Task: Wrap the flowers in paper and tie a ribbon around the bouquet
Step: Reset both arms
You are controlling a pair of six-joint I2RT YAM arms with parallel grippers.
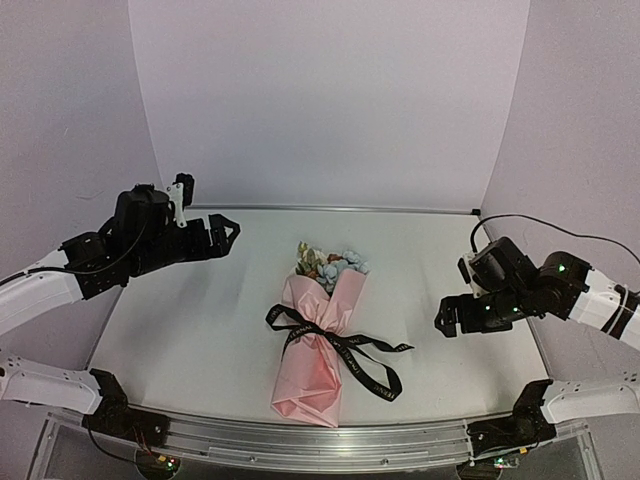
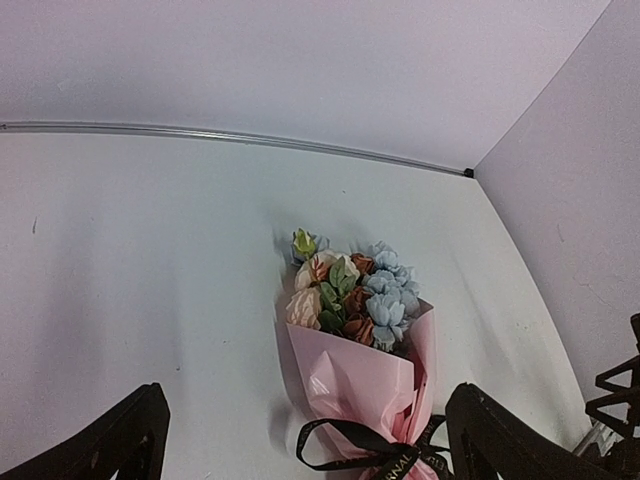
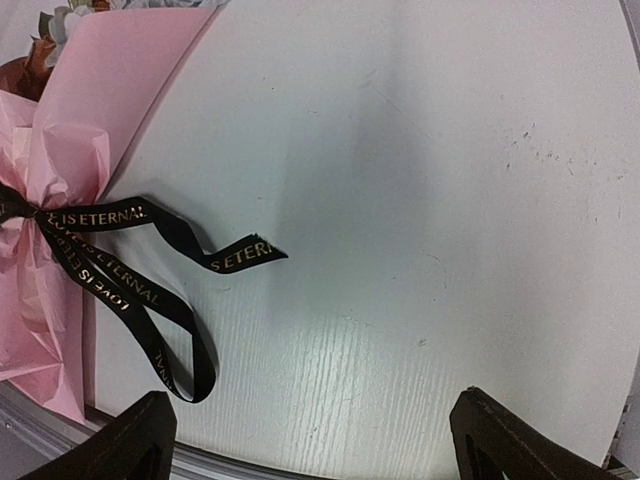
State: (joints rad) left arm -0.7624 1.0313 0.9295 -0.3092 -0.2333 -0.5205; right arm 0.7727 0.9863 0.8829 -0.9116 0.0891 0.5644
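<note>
The bouquet (image 1: 318,340) lies mid-table, heads toward the far wall and foot near the front edge. The flowers (image 1: 330,265) poke from a cone of pink paper (image 1: 312,385), and the ribbon (image 1: 345,352) is knotted round its waist, a loop and a tail trailing to the right. Both wrapping and tying look done, so the task seems at its end. At most, the next move calls for keeping the arms clear so nothing snags the ribbon's loose ends.

The left gripper (image 1: 228,236) hovers well apart at far left, and the right gripper (image 1: 445,318) at right. Both have jaws spread wide and hold nothing.

The left wrist view shows the flower heads face-on, with blue, peach and rust blooms distinct. The right wrist view shows the ribbon's lettering and the knot pinching the paper. Only the top view shows the bouquet whole on the table (image 1: 190,320).
</note>
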